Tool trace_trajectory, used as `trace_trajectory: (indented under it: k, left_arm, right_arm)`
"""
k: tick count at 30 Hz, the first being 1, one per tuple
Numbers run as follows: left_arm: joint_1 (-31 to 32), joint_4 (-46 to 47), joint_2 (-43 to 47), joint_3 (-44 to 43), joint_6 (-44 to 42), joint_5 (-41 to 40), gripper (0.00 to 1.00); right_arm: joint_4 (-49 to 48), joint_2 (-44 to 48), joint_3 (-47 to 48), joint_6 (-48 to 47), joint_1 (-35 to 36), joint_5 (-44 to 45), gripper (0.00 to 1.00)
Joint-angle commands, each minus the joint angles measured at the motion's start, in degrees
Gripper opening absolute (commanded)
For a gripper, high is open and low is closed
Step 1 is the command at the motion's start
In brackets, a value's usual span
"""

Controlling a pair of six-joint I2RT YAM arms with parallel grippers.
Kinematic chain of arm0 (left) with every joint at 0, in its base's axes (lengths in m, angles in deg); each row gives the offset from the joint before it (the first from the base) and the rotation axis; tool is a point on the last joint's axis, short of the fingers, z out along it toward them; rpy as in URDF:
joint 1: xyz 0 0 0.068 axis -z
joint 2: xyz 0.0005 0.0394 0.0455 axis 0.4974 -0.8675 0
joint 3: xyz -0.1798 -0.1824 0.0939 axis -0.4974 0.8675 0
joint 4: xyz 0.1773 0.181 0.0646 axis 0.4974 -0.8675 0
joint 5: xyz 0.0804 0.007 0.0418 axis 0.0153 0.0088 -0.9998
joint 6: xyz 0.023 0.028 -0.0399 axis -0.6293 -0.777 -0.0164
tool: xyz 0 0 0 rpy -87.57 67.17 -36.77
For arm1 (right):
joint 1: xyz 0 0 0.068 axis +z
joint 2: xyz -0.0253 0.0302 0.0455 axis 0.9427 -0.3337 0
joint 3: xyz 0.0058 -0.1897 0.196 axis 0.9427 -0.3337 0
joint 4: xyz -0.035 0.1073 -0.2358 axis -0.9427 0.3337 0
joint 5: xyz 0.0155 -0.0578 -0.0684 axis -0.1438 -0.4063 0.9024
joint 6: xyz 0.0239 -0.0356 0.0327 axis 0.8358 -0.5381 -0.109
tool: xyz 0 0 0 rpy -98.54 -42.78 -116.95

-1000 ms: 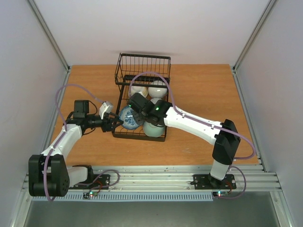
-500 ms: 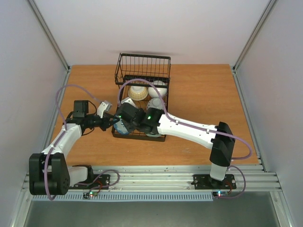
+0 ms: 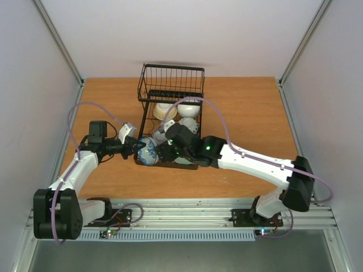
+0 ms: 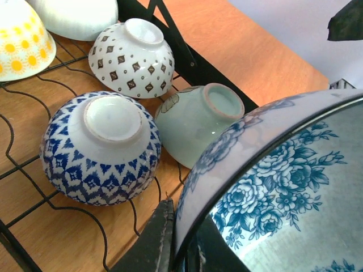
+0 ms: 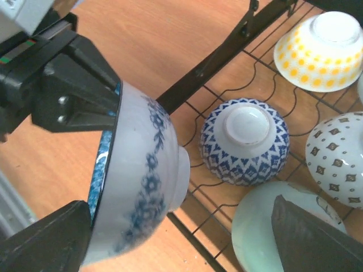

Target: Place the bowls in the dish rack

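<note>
A blue floral bowl hangs on edge over the near left corner of the black wire dish rack. My left gripper is shut on its rim, one finger inside and one outside. My right gripper is open; its fingers stand wide on either side of the floral bowl without pinching it. Several bowls lie upside down in the rack: a blue zigzag one, a pale green one, a diamond-patterned one and a yellow-dotted one.
The rack's taller basket section stands at the far end. A white bowl lies near it. The rack's black frame bar runs just beside the held bowl. Bare wooden table lies right of the rack.
The right gripper carried the floral bowl leftward, then opened and let go. The left gripper closed on the bowl's rim. The right arm's elbow swung out to the right.
</note>
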Motion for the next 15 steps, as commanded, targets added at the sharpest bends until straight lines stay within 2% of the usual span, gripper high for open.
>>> trace_trajectory:
  k: [1,9,15]
  left_arm:
    - [-0.3,0.3,-0.6,-0.7,-3.3,6.0,0.01]
    - [-0.3,-1.5,-0.8,-1.2,-5.2,7.4,0.00]
    - [-0.3,-1.3,-0.3,-1.1,-5.1,7.2,0.00]
  right_arm:
    - [-8.5,6.0,-6.4,1.7,-2.3,-11.3,0.91]
    - [-18.4,7.4,-13.6,6.5,-6.2,-27.4,0.99]
    - [-22.1,4.8,-14.5,10.1,-6.6,-32.6,0.99]
